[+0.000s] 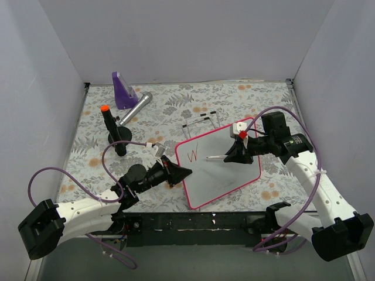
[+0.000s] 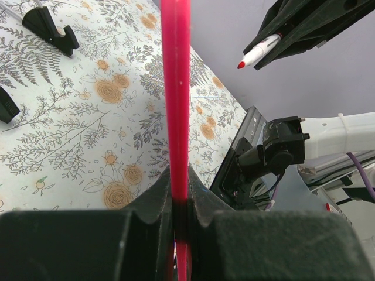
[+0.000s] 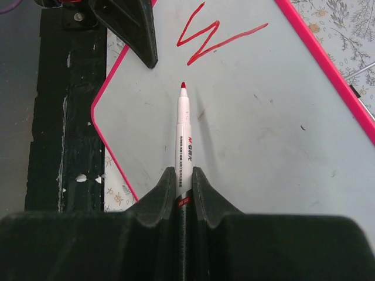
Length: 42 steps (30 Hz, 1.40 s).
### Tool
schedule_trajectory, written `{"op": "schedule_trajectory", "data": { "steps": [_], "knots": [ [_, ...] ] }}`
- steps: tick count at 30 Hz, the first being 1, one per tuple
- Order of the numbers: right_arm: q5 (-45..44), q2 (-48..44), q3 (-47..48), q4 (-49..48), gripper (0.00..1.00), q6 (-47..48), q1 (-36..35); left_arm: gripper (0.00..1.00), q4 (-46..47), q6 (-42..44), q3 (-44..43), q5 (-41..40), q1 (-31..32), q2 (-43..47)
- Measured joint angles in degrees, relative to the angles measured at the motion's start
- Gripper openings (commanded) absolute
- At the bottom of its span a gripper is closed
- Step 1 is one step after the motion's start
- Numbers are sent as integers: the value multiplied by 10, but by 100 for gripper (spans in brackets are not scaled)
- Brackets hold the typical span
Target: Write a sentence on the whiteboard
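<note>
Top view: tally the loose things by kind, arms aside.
Whiteboard: 1
Red marker: 1
Purple wedge: 1
Silver cylinder: 1
Orange-tipped black post: 1
Wire stand: 1
Total: 6

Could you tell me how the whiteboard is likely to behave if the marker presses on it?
It is probably stiff: the whiteboard looks like a flat framed panel. Its glossy face likely lets the marker slide easily. It seems light and might skid, which is presumably why the left gripper clamps its edge.
</note>
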State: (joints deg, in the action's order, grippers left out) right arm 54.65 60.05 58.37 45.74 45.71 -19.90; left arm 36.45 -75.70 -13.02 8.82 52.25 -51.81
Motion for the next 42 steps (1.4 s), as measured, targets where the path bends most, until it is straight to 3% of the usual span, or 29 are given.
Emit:
{"op": "schedule_trajectory", "data": {
  "steps": [42],
  "knots": [
    [-7, -11, 2, 4, 1, -5, 0, 0, 5, -2, 3, 0, 0, -2]
  ]
}}
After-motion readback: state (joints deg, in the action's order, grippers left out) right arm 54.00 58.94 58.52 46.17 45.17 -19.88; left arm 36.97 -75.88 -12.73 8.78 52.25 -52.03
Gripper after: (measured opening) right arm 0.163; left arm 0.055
